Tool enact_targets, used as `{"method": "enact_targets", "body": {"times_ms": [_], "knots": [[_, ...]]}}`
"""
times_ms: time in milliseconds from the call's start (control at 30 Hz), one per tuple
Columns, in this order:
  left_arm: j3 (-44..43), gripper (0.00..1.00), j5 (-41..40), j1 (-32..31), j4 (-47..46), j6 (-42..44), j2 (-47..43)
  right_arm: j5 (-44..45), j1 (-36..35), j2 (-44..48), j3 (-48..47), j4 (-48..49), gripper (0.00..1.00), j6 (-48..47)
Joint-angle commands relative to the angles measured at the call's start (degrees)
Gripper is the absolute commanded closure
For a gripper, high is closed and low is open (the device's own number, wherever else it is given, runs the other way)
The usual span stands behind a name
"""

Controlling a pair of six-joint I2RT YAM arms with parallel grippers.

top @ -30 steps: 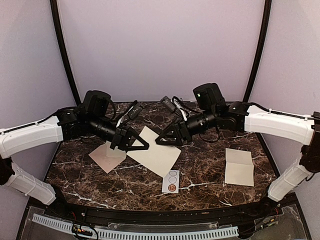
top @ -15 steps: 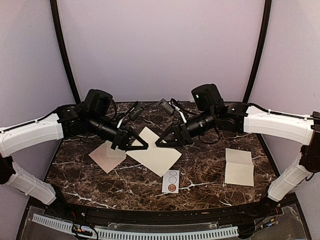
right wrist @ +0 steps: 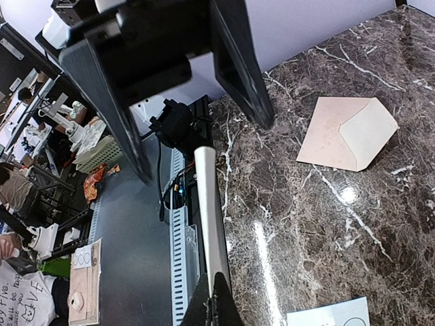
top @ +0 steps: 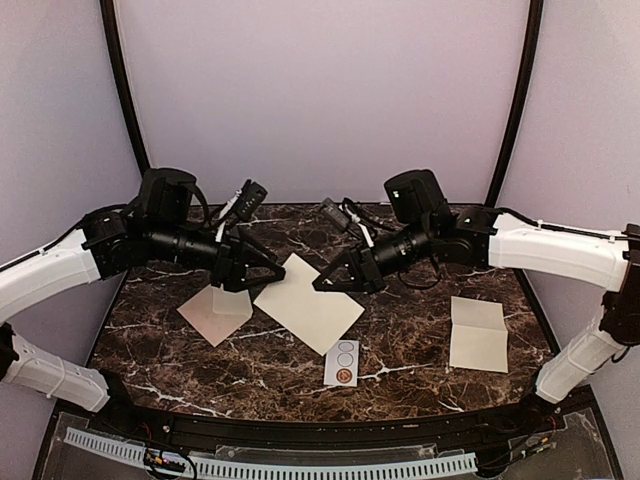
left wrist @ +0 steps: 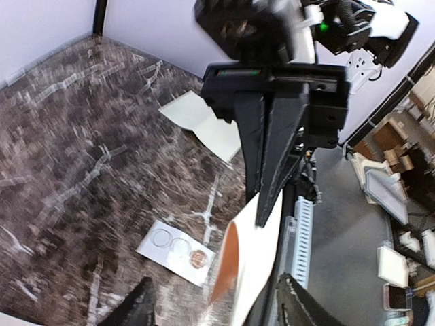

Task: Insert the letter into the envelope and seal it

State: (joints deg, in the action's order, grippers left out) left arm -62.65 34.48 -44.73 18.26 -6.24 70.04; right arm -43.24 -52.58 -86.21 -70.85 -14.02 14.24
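The letter [top: 310, 305] is a large cream sheet held tilted above the middle of the marble table [top: 420, 350]. My right gripper [top: 323, 285] is shut on its upper right edge. In the right wrist view the letter [right wrist: 209, 204] runs edge-on out of the closed right gripper [right wrist: 219, 307]. My left gripper [top: 262, 276] stands open at the sheet's left edge. In the left wrist view the curved letter [left wrist: 255, 265] lies loose between the spread jaws of the left gripper [left wrist: 217, 309]. The pinkish-tan envelope [top: 213, 313] lies flat to the left, its flap open [right wrist: 346, 132].
A second cream paper with a crease [top: 478, 333] lies flat at the right [left wrist: 204, 125]. A small white card printed with circles [top: 343, 363] lies near the front edge, below the letter [left wrist: 178, 248]. A slotted white rail [top: 270, 465] runs along the front.
My left gripper opened, let go of the letter and drew back to the left. My right gripper closed on the letter's opposite edge. The letter stays raised.
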Motion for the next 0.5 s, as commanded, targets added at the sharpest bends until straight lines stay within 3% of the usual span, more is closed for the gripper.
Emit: {"method": "enact_targets", "body": {"times_ms": [0,133,467], "knots": [[-2.0,0.31,-6.5,0.9,0.1,0.6,-5.7,0.0,-0.5,1.7,0.0,-0.6,1.00,-0.8],[-2.7,0.20,-1.7,1.0,0.4,0.4,-3.3,-1.3,-0.6,1.6,-0.2,-1.1,1.00,-1.1],[-3.6,0.18,7.7,-0.4,-3.7,1.1,1.4,-2.4,-1.8,0.4,-1.6,-3.5,1.00,-2.3]]}}
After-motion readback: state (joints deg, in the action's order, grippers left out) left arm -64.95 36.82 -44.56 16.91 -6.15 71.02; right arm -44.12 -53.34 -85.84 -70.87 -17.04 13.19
